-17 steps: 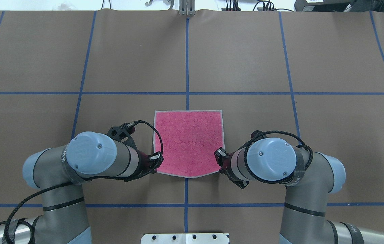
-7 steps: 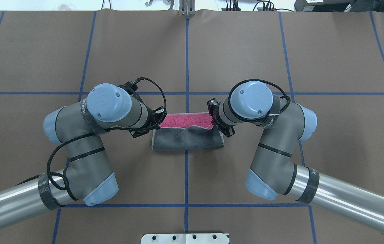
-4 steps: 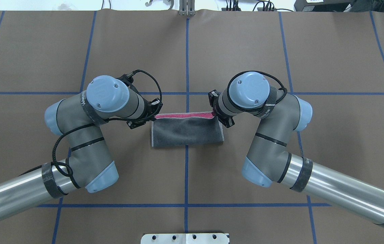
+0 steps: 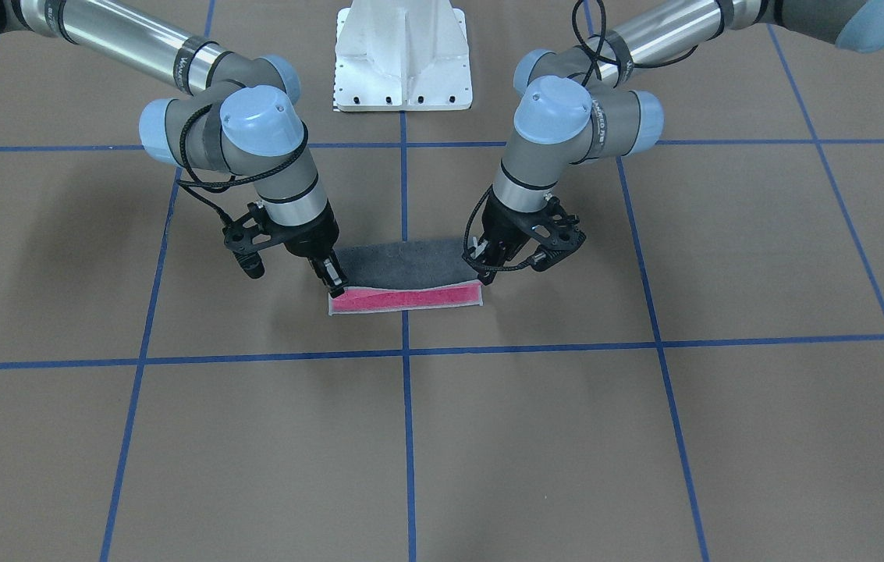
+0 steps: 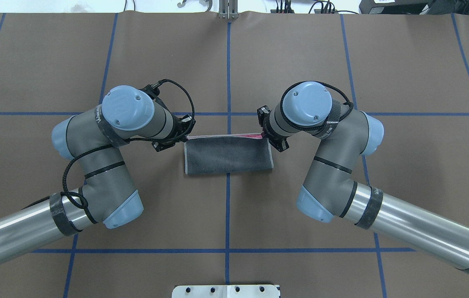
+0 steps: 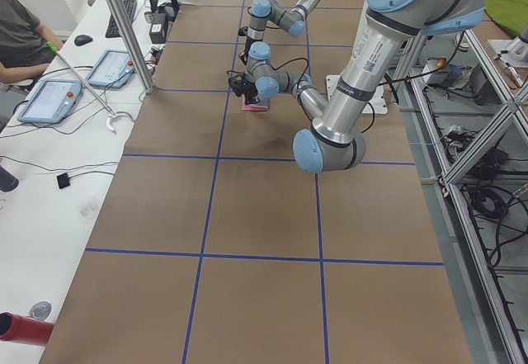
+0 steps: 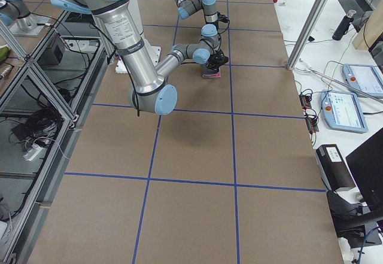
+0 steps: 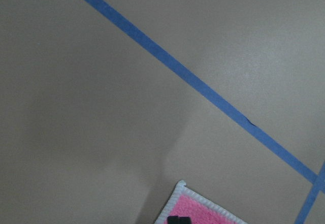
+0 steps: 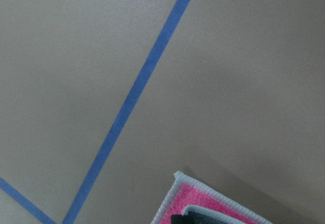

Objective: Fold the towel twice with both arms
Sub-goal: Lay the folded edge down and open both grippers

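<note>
The towel (image 5: pixel 228 154) lies folded in half at mid-table, dark grey face up, with a thin pink strip (image 5: pixel 247 135) showing along its far edge. In the front-facing view the grey layer (image 4: pixel 402 264) sits over the pink strip (image 4: pixel 410 299). My left gripper (image 5: pixel 185 133) is shut on the folded layer's far-left corner, and also shows in the front-facing view (image 4: pixel 482 277). My right gripper (image 5: pixel 264 134) is shut on the far-right corner and shows there too (image 4: pixel 335 286). Each wrist view shows a pink corner (image 8: pixel 203 213) (image 9: pixel 203 201) low in the frame.
The white pedestal base (image 4: pixel 402 55) stands at the robot's side of the table. Blue tape lines (image 5: pixel 228 74) cross the brown table cover. An operator (image 6: pixel 21 38) and tablets (image 6: pixel 49 100) are at a side bench beyond the far edge.
Both grippers carried the towel's near edge up and over toward the far edge. The pink face is now almost wholly covered by the grey face, and the lifted edge has come down low.
</note>
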Tool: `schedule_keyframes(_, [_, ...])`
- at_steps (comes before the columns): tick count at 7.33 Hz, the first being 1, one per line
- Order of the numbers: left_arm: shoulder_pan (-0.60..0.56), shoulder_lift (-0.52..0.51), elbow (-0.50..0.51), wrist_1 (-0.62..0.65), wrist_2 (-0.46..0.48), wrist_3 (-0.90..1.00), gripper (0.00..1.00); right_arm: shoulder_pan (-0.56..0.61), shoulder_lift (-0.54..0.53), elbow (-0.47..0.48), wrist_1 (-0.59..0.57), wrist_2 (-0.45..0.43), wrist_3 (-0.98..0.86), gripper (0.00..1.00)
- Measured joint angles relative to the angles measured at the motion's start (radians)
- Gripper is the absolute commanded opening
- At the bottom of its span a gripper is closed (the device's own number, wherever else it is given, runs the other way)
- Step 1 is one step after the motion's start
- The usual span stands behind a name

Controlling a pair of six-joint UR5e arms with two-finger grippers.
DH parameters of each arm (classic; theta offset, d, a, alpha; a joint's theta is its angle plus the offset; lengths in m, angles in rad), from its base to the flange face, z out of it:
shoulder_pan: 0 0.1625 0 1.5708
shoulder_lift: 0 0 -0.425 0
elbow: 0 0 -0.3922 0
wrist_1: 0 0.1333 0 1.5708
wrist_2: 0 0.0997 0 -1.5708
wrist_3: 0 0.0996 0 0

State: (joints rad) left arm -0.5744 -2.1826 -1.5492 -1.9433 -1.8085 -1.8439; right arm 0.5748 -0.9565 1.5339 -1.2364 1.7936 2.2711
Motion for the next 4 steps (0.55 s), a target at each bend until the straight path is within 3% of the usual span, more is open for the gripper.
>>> schedule_keyframes(4, [-0.004,-0.031,0.057,-0.026,0.001,0.012,0.00,0.000,0.000,0.004,0.000,0.012,0.004,0.00])
